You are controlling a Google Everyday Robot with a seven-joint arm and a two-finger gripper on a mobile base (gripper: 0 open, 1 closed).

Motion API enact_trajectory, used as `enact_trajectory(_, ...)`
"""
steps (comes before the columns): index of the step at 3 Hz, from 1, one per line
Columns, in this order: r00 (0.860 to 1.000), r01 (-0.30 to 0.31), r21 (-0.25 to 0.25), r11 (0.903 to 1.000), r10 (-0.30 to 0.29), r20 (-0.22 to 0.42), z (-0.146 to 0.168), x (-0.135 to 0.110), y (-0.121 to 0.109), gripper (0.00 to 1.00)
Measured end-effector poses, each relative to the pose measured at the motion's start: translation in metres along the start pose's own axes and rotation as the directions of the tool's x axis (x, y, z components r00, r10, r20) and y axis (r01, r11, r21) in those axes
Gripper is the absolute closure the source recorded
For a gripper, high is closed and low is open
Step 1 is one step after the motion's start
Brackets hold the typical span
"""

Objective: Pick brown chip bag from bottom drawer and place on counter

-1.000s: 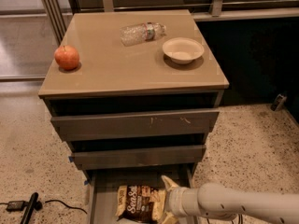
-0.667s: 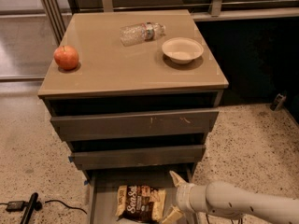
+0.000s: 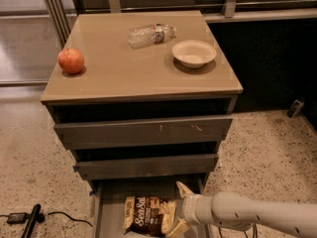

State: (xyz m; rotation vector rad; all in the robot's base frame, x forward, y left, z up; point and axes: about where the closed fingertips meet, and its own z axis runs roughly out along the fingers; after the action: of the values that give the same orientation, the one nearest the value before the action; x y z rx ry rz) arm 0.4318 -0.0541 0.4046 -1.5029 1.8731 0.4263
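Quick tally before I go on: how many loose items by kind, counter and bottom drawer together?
Fruit: 1, the apple on the counter
Bottles: 1, a plastic bottle lying on the counter
Bowls: 1, a bowl on the counter
Snack bags: 1, the brown chip bag in the bottom drawer, with the gripper at its right end
Total: 4

Apple (image 3: 71, 61), plastic bottle (image 3: 151, 35), white bowl (image 3: 193, 53)
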Motion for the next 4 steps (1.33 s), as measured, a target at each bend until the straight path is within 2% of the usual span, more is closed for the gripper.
enact_trajectory(2,0.996,-0.027,0.031,0.9992,0.030,-0.089,0.048,0.045,-0.011,0.00)
enact_trajectory(3,0.994,-0.041,0.041,0.9983,0.045,-0.104,0.076,0.073,-0.016,0.00)
enact_trajectory(4,0.997,-0.046,0.026,0.9986,0.047,-0.058,0.126,0.088,-0.029,0.00)
